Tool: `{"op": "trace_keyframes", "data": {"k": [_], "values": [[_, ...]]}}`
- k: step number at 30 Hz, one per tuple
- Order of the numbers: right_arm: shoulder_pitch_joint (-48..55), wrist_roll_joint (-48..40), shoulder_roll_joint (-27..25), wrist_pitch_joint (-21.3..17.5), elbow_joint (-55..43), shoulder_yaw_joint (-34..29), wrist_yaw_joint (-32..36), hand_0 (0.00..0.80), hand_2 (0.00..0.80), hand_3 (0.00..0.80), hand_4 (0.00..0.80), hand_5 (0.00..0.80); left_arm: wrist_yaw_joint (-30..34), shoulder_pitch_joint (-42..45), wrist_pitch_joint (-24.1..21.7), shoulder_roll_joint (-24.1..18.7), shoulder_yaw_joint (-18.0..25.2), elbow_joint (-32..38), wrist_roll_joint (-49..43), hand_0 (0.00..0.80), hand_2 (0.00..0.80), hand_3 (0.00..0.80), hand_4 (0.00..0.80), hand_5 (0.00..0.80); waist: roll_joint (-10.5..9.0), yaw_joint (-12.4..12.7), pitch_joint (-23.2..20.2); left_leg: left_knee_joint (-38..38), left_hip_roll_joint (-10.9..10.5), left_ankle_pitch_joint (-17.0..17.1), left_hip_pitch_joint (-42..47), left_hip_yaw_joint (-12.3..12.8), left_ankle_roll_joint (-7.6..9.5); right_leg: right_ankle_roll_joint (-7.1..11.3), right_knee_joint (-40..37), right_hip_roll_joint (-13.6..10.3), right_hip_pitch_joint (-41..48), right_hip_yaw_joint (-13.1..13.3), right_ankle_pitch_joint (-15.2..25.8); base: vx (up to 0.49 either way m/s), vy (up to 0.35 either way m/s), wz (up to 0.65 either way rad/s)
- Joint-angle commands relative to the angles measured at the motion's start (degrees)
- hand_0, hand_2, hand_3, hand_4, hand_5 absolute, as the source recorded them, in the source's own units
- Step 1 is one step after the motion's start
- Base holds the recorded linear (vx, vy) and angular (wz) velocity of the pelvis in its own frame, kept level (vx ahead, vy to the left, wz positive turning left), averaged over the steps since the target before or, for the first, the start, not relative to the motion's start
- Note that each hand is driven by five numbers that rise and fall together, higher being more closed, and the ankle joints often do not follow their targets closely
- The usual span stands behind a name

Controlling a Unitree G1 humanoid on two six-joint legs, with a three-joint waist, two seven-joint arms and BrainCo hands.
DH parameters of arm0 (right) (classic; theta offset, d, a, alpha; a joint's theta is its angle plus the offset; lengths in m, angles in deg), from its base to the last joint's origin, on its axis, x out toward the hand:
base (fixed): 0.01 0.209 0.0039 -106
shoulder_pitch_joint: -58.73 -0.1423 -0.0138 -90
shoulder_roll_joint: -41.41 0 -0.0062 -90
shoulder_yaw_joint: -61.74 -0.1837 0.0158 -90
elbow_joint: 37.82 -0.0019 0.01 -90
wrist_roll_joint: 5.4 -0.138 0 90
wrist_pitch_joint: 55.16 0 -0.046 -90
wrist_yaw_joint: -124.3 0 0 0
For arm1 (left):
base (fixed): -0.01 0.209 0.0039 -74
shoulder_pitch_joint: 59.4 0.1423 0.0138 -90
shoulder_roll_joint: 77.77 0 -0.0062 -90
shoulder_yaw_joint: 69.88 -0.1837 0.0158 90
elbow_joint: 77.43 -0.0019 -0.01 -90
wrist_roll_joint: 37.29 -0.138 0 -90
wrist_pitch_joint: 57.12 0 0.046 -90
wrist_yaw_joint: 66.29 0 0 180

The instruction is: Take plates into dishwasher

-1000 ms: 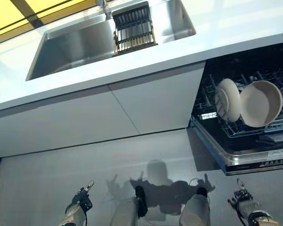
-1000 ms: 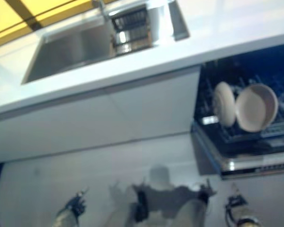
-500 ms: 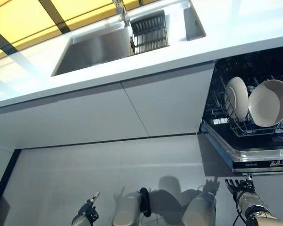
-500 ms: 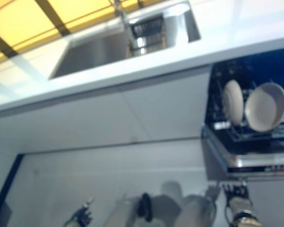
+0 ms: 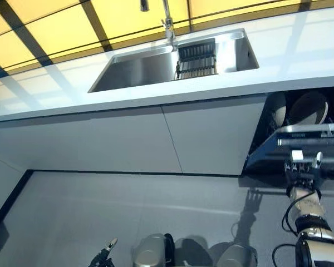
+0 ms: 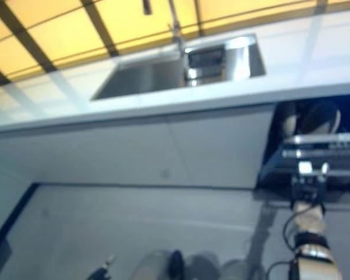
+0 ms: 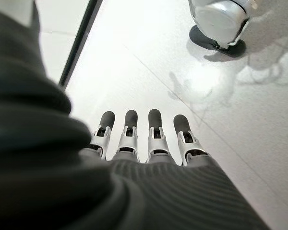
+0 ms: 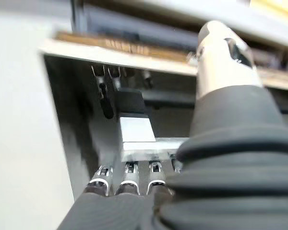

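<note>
— Right hand is reaching up to the front edge of the dishwasher door, you see? Its fingers are lying straight against the underside of the door edge, next to a small metal block there. The thumb is standing apart from them, pointing up past the edge.

— Is it gripping the door?

— I am not seeing any curl. The fingers are looking straight and flat on the door, not closed around it.

— And the plates, where are they?

— They are standing inside the dishwasher, behind the door, which is half raised. A plate is upright on the left, and a bowl is leaning just beside it on the right. Only their upper parts are showing above the door edge.

— What is the left hand doing?

— Left hand is hanging low over the floor, far from the dishwasher. Its fingers are straight and side by side, holding nothing.

— Anything on the counter?

— The counter is carrying a steel sink with a faucet behind it, and a dark rack is sitting in the right part of the sink. White cabinets are filling the space under it, to the left of the dishwasher.
</note>
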Motion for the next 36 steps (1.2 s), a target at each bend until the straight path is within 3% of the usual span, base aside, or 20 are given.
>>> {"op": "trace_keyframes", "data": {"k": [1, 7, 11, 14, 17, 22, 23, 25, 27, 32, 33, 36], "values": [[-12.1, 3.8, -4.7, -2.2, -5.0, -0.6, 6.6, 0.000, 0.000, 0.000, 0.000, 0.000, 0.1, 0.8, -1.0, -6.3, 0.8, 0.7, -3.4, 0.000, 0.000, 0.000, 0.000, 0.000, -4.95, 1.6, -3.8, 4.7, 2.2, -2.8, -0.1, 0.5, 1.36, -5.22, -2.5, 3.2, 8.0, -2.9, 0.3, 0.034, -0.030, 0.12], [-9.3, 18.6, -4.9, 3.7, -0.4, 0.0, 0.4, 0.000, 0.000, 0.000, 0.000, 0.000, 0.4, 1.2, -1.5, -7.4, 2.1, 0.4, -4.7, 0.000, 0.000, 0.000, 0.000, 0.000, -7.09, 2.2, -4.7, 1.5, 2.9, -1.4, 1.1, 1.2, 0.87, -4.29, -8.1, 4.8, 10.7, -3.7, 2.6, 0.028, -0.053, 0.06], [-6.5, 25.6, -5.1, 8.6, 6.3, 1.6, 3.5, 0.000, 0.000, 0.000, 0.000, 0.000, 1.0, 0.7, -2.6, -7.6, 2.2, -0.2, -4.7, 0.000, 0.000, 0.000, 0.000, 0.000, -8.35, 2.3, -6.0, -5.8, 3.0, 1.7, 3.7, 2.3, 0.34, -3.30, -15.4, 6.7, 12.1, -4.1, 5.8, -0.008, -0.044, -0.11], [-5.9, 28.7, -4.8, 10.2, 9.1, 2.7, 5.0, 0.000, 0.000, 0.000, 0.000, 0.000, 1.3, 0.2, -3.2, -7.6, 2.0, -0.4, -4.6, 0.000, 0.000, 0.000, 0.000, 0.000, -8.84, 2.3, -6.9, -10.0, 3.0, 3.5, 5.0, 2.4, 0.17, -2.88, -19.0, 7.7, 12.4, -3.9, 7.4, -0.043, -0.030, -0.17], [-3.1, 38.7, -3.8, 12.3, 12.5, 5.6, 7.1, 0.000, 0.000, 0.000, 0.000, 0.000, 2.1, -1.5, -4.3, -7.5, 2.2, -2.0, -5.1, 0.000, 0.000, 0.000, 0.000, 0.000, -9.83, 1.6, -9.1, -18.1, 2.3, 6.8, 7.1, 2.1, -0.10, -2.26, -26.2, 10.1, 12.5, -3.0, 10.4, -0.041, -0.020, -0.10], [2.3, 60.3, -0.8, 10.2, 14.7, 11.3, 7.7, 0.000, 0.000, 0.000, 0.000, 0.000, 2.3, -3.9, -4.2, -7.1, 2.0, -4.0, -6.0, 0.000, 0.000, 0.000, 0.000, 0.000, -11.05, 0.6, -11.6, -26.3, 1.8, 9.4, 9.5, 2.2, 0.02, -1.91, -32.4, 11.9, 12.1, -2.3, 13.5, -0.037, -0.015, -0.08], [5.1, 66.1, 0.4, 7.9, 15.1, 13.9, 6.7, 0.000, 0.000, 0.000, 0.000, 0.000, 1.6, -4.7, -3.8, -6.8, 1.4, -3.8, -6.4, 0.000, 0.000, 0.000, 0.000, 0.000, -11.50, 0.3, -12.3, -28.3, 1.8, 10.0, 9.9, 2.2, 0.17, -1.80, -34.1, 12.4, 11.8, -2.3, 14.5, -0.046, -0.043, -0.01], [8.3, 71.9, 1.9, 6.8, 15.7, 16.4, 5.7, 0.000, 0.000, 0.000, 0.000, 0.000, 1.1, -5.4, -3.4, -6.6, 0.4, -4.1, -8.5, 0.000, 0.000, 0.000, 0.000, 0.000, -12.03, 0.1, -13.2, -30.2, 1.8, 10.5, 10.4, 2.2, 0.09, -1.67, -35.8, 12.9, 11.7, -2.4, 15.3, -0.039, -0.054, 0.00], [10.6, 70.0, 4.9, 7.8, 16.3, 18.1, 7.2, 0.000, 0.000, 0.000, 0.000, 0.000, 0.1, -6.2, -1.7, -6.6, -1.4, -5.9, -14.6, 0.000, 0.000, 0.000, 0.000, 0.000, -12.30, -0.4, -13.8, -31.2, 1.8, 10.7, 10.4, 2.1, 0.04, -1.62, -37.1, 13.4, 11.8, -2.6, 16.0, -0.024, -0.043, 0.02], [15.9, 68.8, 13.3, 8.0, 18.6, 20.6, 3.2, 0.000, 0.000, 0.000, 0.000, 0.000, 3.0, -8.1, 4.0, -5.7, -8.8, -10.6, -33.0, 0.000, 0.000, 0.000, 0.000, 0.000, -12.49, -2.4, -14.8, -31.2, 2.0, 10.3, 10.1, 2.8, -0.48, -1.29, -40.0, 14.1, 12.2, -2.7, 17.3, -0.008, -0.003, 0.00], [17.1, 69.2, 15.4, 8.7, 19.7, 20.9, 1.8, 0.000, 0.000, 0.000, 0.000, 0.000, 3.7, -8.3, 6.6, -4.7, -11.8, -11.8, -34.7, 0.000, 0.000, 0.000, 0.000, 0.000, -12.24, -3.2, -15.1, -31.2, 2.0, 10.1, 10.3, 3.2, -0.34, -1.34, -40.0, 14.4, 12.0, -1.9, 17.2, 0.001, 0.030, -0.09], [19.5, 69.5, 17.8, 11.3, 22.3, 19.7, -0.3, 0.000, 0.000, 0.000, 0.000, 0.000, 2.6, -8.2, 10.3, -3.1, -12.2, -12.7, -32.2, 0.000, 0.000, 0.000, 0.000, 0.000, -11.61, -4.4, -15.5, -31.2, 2.1, 9.7, 10.8, 3.8, 0.09, -1.54, -39.2, 14.5, 11.8, -1.3, 16.5, 0.024, 0.038, -0.06]]}}
